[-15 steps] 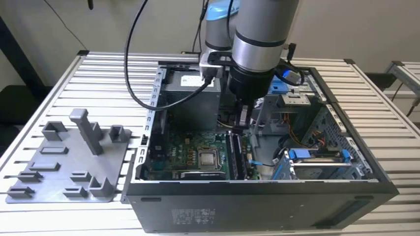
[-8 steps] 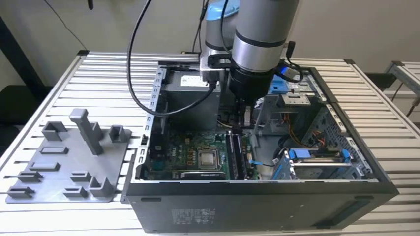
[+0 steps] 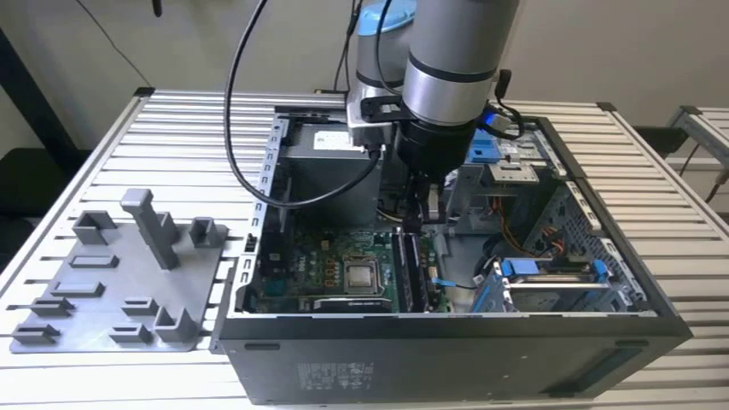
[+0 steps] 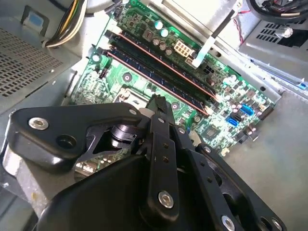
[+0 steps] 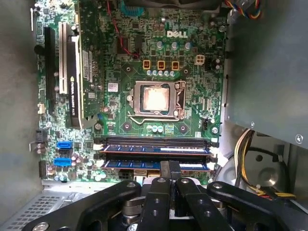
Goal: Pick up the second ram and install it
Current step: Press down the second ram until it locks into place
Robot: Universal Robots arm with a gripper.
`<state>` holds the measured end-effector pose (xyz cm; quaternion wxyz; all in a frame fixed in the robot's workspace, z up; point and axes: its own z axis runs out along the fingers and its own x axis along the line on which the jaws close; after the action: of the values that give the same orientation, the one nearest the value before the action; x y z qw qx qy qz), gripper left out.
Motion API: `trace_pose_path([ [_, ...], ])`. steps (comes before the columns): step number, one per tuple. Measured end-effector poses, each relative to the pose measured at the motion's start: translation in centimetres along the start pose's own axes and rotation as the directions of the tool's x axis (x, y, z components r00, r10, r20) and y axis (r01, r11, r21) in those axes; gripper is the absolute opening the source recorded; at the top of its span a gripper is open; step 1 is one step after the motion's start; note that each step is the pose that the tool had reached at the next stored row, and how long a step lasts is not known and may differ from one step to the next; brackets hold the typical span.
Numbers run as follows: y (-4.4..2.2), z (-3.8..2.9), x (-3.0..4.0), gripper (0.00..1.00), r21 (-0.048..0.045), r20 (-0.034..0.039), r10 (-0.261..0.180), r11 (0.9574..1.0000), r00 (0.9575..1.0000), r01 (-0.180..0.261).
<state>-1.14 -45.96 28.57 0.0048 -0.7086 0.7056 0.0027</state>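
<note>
Well off to the exterior view's left of the gripper (image 3: pixel 424 213), the grey holder tray (image 3: pixel 68 325) lies on the slatted table, outside the computer case (image 3: pixel 456 350), so parts can be fetched from it in the open. Closer in, and beyond the memory slots as the first wrist view shows them, the CPU (image 5: pixel 156 98) sits bare in its socket. Right under the fingertips, the second ram (image 5: pixel 154 164) appears to lie along the slot nearest the gripper (image 5: pixel 170 168), likely already seated. The fingers are pressed together and pinch nothing I can make out, poised over the stick's middle as if for pressing down. On the exterior view's right stands the blue-tabbed drive cage (image 3: pixel 547 273).
</note>
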Motion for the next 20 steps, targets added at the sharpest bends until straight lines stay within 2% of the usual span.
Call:
trace_pose_path([
  [11, -0.06, 0.21, 0.0, 0.11, 0.0, 0.0001, 0.0, 1.0, 1.0, 0.0],
  [15, -0.07, 0.64, 0.01, 0.11, 0.0, 0.0, 0.0, 1.0, 1.0, 0.0],
  [20, -0.07, 1.54, 0.02, 0.11, 0.0, 0.0, 0.0, 1.0, 1.0, 0.0],
])
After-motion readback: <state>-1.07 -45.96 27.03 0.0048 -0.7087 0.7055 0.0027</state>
